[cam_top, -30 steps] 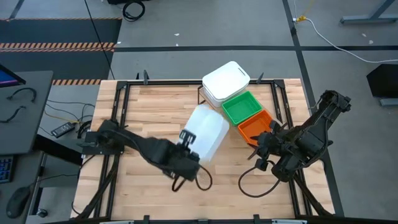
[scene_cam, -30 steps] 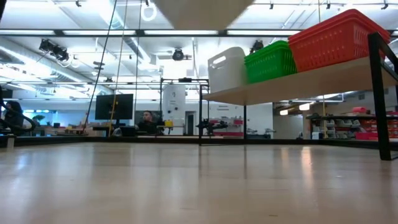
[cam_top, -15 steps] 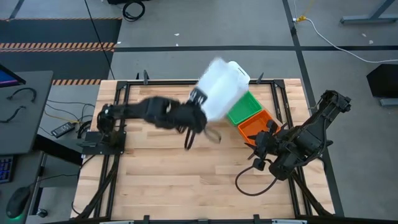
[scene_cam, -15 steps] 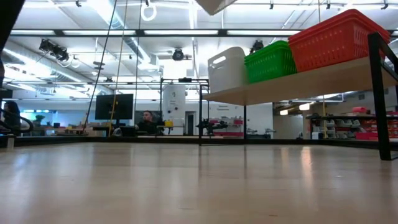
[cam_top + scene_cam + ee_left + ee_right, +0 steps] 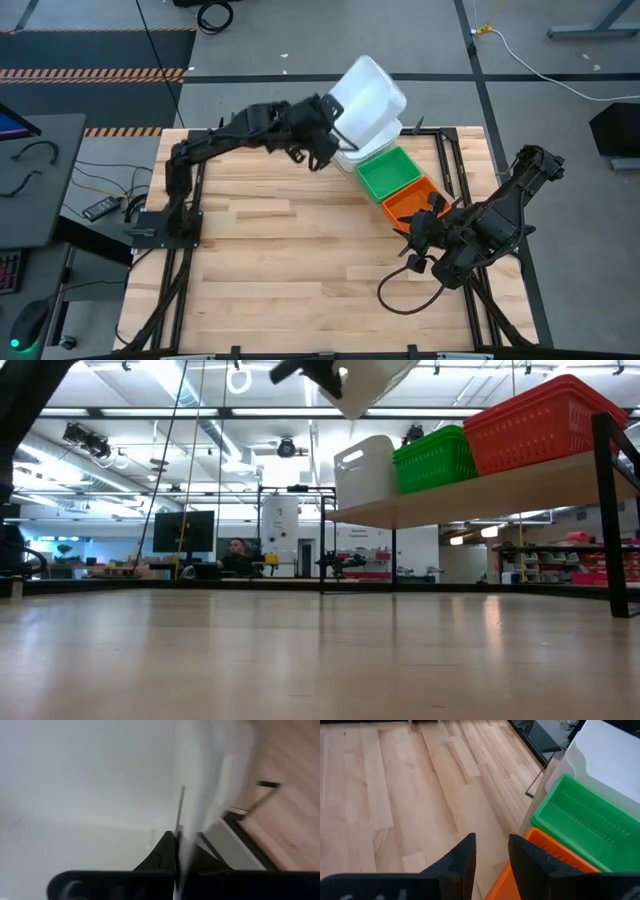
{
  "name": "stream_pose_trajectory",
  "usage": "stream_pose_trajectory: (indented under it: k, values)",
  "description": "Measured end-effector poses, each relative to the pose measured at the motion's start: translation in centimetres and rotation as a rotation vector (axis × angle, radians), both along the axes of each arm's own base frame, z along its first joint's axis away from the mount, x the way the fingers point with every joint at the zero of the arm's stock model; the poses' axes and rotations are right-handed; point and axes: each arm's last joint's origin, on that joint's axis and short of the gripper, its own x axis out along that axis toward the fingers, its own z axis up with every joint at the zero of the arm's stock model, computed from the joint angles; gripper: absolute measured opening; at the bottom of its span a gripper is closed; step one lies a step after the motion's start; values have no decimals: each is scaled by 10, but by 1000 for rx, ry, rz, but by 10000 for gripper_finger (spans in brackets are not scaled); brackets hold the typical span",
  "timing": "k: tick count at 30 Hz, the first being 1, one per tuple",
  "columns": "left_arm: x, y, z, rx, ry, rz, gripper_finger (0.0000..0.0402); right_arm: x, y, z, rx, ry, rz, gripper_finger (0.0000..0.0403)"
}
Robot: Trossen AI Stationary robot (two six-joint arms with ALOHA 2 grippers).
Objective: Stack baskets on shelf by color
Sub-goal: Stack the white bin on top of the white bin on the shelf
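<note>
A white basket (image 5: pixel 368 92) hangs in the air over the far edge of the table, with my left gripper (image 5: pixel 327 125) shut on it. In the low view it shows at the top (image 5: pixel 372 378), above the shelf (image 5: pixel 500 488). On the shelf stand a white stack (image 5: pixel 363 470), a green basket (image 5: pixel 390 172) and an orange basket (image 5: pixel 410 207) in a row. My right gripper (image 5: pixel 492 855) stands open beside the orange basket, at the table's right, with nothing between its fingers. My left gripper pinches the white basket's thin wall at its rim (image 5: pixel 180 822), at the end nearest the table's left. One finger is on each face of the wall. The fingers come from the table's left, slanting down. The basket is lifted clear and tilted, over the white stack.
The wooden tabletop (image 5: pixel 290 260) lies bare in front of the shelf. A black metal frame (image 5: pixel 195 160) runs along the table's edges. A loose cable (image 5: pixel 400 290) hangs below my right arm. Beyond the table a person (image 5: pixel 237 550) sits far off in the room.
My left gripper has swung from the middle of the table toward the far edge and up, rolling its wrist, still shut on the white basket. The basket has gone with it and has turned; it now hangs tilted over the white stack on the shelf.
</note>
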Motion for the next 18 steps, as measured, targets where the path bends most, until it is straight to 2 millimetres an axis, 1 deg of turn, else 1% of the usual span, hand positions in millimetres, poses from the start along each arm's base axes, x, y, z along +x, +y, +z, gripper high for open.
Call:
stream_pose_trajectory:
  k: [2, 5, 7, 9, 13, 18]
  values:
    - [1, 16, 2, -14, -42, 0, 1, 0, 0, 0, -10, -2, 0, 120]
    - [-4, 35, 0, -30, -33, 26, 1, 0, 0, 1, -29, -5, 5, 120]
    - [-4, 43, -3, -41, -29, 36, 1, 0, -1, 0, -34, -5, 5, 121]
    - [-3, 48, -6, -43, -20, 47, 1, 0, -1, 0, -37, -4, 7, 121]
    - [9, 48, -17, -52, -1, 10, 1, 0, -1, 1, -53, -2, 12, 121]
    - [26, 54, -42, -72, 66, 0, 1, 2, -3, 1, -70, -14, -1, 121]
